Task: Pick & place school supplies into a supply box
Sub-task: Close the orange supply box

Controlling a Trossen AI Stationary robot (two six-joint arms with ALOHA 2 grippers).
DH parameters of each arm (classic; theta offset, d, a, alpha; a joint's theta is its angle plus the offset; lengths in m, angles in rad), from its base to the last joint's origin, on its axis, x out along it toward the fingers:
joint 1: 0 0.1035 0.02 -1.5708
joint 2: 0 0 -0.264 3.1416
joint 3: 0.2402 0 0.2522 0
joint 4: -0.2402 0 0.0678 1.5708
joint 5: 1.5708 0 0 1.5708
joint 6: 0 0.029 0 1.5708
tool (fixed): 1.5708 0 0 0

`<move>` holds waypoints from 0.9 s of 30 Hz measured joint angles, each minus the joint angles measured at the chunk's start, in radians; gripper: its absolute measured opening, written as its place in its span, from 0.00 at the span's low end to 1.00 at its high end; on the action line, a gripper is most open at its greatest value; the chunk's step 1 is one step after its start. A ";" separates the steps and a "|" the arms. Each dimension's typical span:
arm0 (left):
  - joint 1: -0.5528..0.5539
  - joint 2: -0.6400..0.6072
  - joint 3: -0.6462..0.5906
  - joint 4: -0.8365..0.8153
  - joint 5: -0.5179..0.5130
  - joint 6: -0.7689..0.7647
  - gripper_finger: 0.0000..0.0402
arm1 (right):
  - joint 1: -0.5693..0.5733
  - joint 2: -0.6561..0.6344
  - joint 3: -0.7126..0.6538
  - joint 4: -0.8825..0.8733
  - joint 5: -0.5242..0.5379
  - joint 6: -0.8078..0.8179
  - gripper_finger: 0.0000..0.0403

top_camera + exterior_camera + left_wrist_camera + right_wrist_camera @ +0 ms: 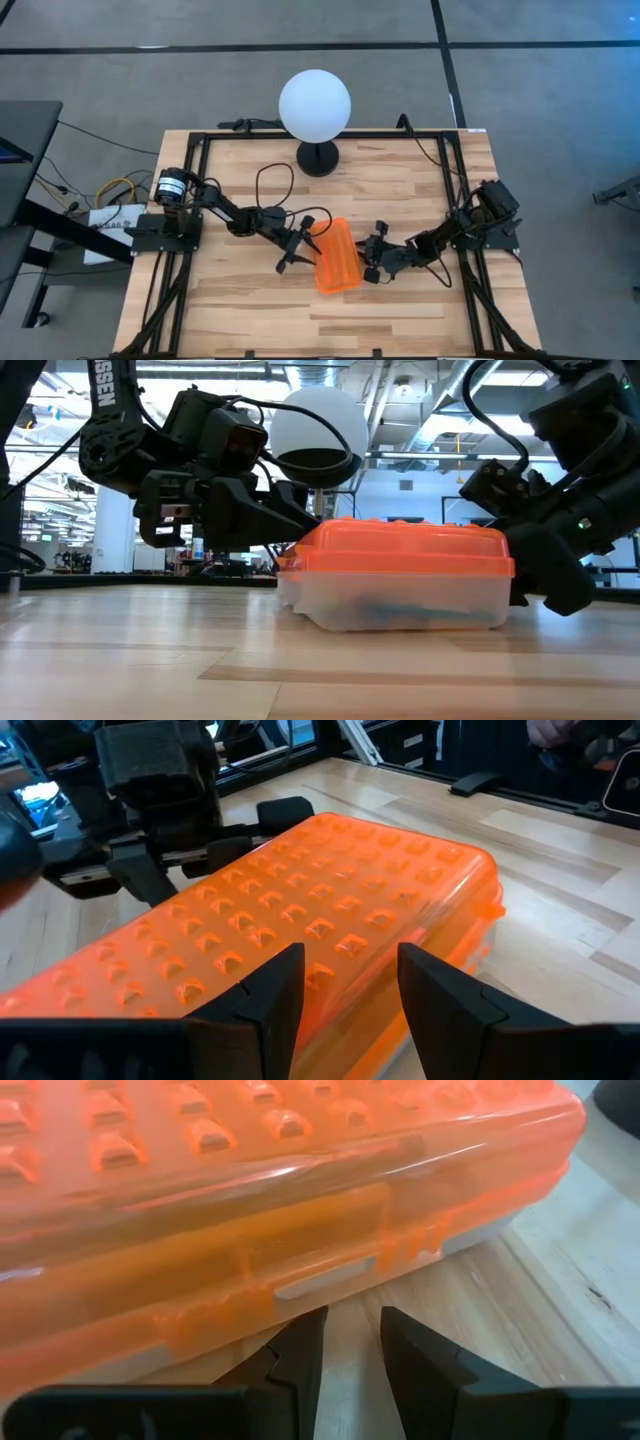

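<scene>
Place: a robotics lab or test hall inside a large open industrial-style office.
Counter: a pale wood-plank counter (400,190) edged by a black metal frame (200,150), mid frame in the high view.
Arms: two dark robot arms bolted to the frame's left and right sides.
Floor: grey concrete floor (120,60) crossed by dark lines along the top of the high view.
Wiring: loose cables (95,190) and a white box (110,222) at left centre.
Ceiling: bare ducts and pipes (420,390) at the top of the low view.
Background: glass-walled rooms (60,530) at left, lit bluish-white.
</scene>
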 joint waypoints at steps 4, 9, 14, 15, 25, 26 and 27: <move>0.001 0.000 0.001 0.000 -0.002 -0.007 0.39 | 0.018 0.000 0.000 0.001 0.005 -0.003 0.25; 0.002 0.000 0.001 0.000 -0.010 -0.021 0.39 | 0.035 0.000 0.000 0.001 0.006 -0.003 0.25; 0.002 0.000 0.000 0.001 -0.032 -0.051 0.39 | 0.047 0.000 0.000 0.002 0.007 -0.002 0.25; 0.002 0.000 0.000 0.001 -0.032 -0.056 0.39 | 0.048 0.000 0.000 0.002 0.007 -0.002 0.25; 0.021 -0.002 -0.002 0.021 -0.080 -0.107 0.39 | 0.049 0.000 0.000 0.003 0.000 0.007 0.25; 0.020 -0.002 -0.001 0.023 -0.077 -0.104 0.39 | 0.049 0.000 0.000 0.002 0.000 0.008 0.25; 0.019 -0.002 -0.002 0.024 -0.078 -0.100 0.39 | 0.049 0.000 0.000 0.002 0.000 0.008 0.25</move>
